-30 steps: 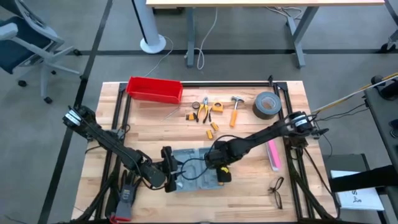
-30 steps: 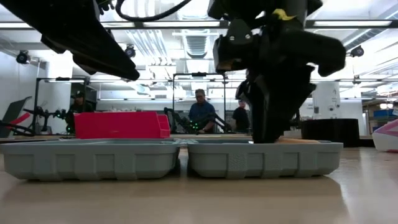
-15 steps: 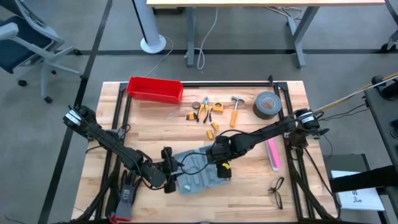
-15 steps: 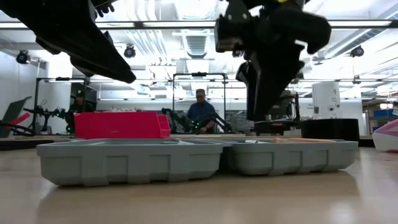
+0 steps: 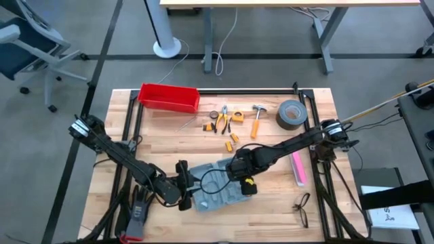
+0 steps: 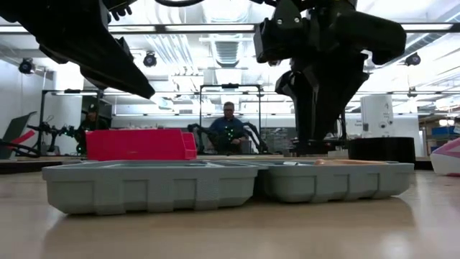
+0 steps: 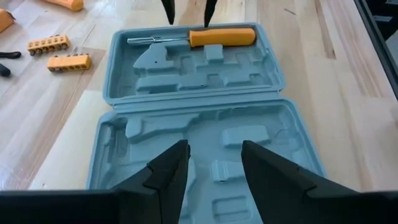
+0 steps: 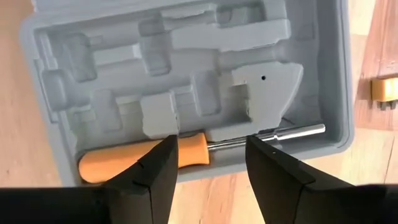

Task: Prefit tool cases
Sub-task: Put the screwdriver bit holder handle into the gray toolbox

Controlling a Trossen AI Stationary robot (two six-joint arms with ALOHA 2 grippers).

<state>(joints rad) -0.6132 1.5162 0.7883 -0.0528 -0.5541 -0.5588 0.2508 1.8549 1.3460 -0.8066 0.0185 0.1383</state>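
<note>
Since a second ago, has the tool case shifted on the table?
Yes. In the high view the tool case has rotated, its left end swinging away from the red bin.

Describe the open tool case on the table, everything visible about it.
The tool case is grey-blue moulded plastic, hinged and lying fully open with both halves flat on the wooden table near its front edge. Both halves have shaped recesses for tools. Only one recess is filled: an orange-handled screwdriver lies along the outer edge of one half. The right claw hangs open just above that screwdriver, not gripping it. The left claw hovers open over the other, empty half.
</note>
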